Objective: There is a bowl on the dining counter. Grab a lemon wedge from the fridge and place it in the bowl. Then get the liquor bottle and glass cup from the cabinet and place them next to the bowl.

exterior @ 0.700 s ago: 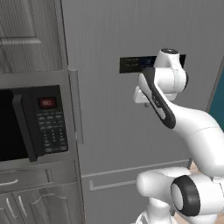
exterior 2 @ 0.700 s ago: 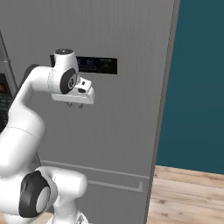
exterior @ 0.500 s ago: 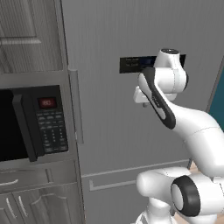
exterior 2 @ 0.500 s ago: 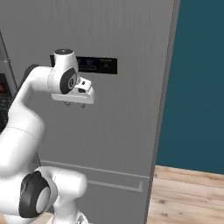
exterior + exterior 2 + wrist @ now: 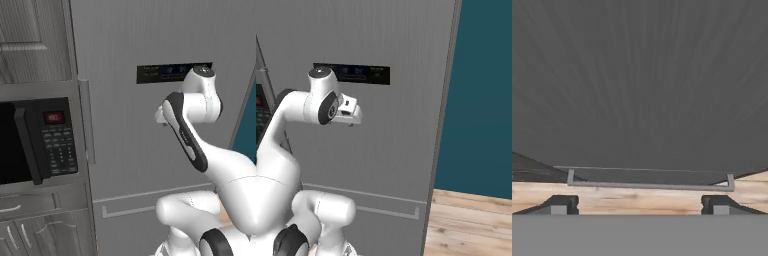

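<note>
The fridge [image 5: 130, 125] stood shut before us, its tall grey door filling the middle of both base views. We held our hand [image 5: 637, 205] open and empty, close to that door, below the dark display panel [image 5: 351, 74], pointing down toward the drawer handle [image 5: 649, 185].

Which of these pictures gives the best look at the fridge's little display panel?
The right base view: the display panel sits almost wholly clear on the closed fridge. In the left base view the arm's top covers its right end.
</note>
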